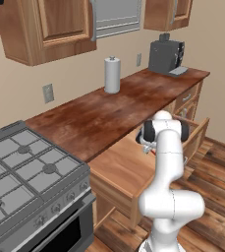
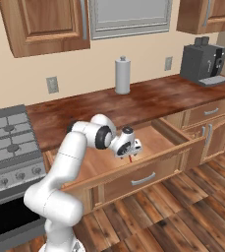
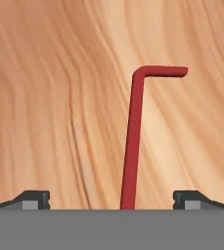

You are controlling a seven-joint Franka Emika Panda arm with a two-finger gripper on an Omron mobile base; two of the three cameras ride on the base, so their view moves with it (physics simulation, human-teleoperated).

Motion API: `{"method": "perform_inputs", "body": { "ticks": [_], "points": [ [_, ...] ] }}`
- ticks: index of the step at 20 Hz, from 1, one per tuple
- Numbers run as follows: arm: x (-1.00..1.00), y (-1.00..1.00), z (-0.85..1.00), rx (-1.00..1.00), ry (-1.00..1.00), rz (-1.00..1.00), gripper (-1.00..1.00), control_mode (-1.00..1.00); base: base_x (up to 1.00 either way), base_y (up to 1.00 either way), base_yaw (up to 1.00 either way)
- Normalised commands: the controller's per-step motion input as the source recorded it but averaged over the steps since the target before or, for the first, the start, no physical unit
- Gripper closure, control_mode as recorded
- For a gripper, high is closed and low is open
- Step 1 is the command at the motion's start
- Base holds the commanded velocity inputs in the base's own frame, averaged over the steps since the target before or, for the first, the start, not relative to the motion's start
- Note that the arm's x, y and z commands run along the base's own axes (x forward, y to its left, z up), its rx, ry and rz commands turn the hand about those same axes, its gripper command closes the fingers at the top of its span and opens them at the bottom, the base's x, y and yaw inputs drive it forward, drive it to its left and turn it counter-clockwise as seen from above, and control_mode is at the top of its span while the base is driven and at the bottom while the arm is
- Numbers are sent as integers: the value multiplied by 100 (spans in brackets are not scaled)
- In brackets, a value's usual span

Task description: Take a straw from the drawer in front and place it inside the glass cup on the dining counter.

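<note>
While the arm reaches into the pulled-out drawer, the scene reads:
Straw: the red straw [image 3: 133, 141] lies flat on the drawer floor, long shaft between the two fingertips [image 3: 35, 199], short bent end pointing away to one side.
Gripper: the gripper [image 2: 129, 150] hangs low over the straw, jaws spread wide apart, holding nothing.
Drawer: the drawer [image 2: 148, 179] is light wood, with a panelled front and a metal bar handle.
Surface: the glossy reddish-brown counter [image 1: 99, 115] carries a paper towel roll [image 1: 112, 74] and a dark coffee machine [image 2: 202, 63].
Room: stove [image 1: 20, 172] beside the counter, wood cabinets [image 1: 45, 27] above, plank floor [image 2: 182, 211].
</note>
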Motion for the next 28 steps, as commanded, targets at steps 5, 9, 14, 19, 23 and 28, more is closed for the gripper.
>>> {"method": "perform_inputs", "body": {
  "ticks": [5, 9, 14, 19, 23, 28],
  "points": [
    [19, 0, -24, 0, 0, 0, -100, -100, 0, 0, 0],
    [3, 0, -28, 0, 0, 0, 100, -100, 0, 0, 0],
    [0, 0, -30, 0, 0, 0, 100, -100, 0, 0, 0],
    [1, 0, -30, 0, 1, 0, 100, -100, 0, 0, 0],
    [0, 0, -28, 0, 3, 0, 100, -100, 0, 0, 0],
    [-1, -3, -4, 0, 5, 0, 100, -100, 0, 0, 0]
  ]
}}
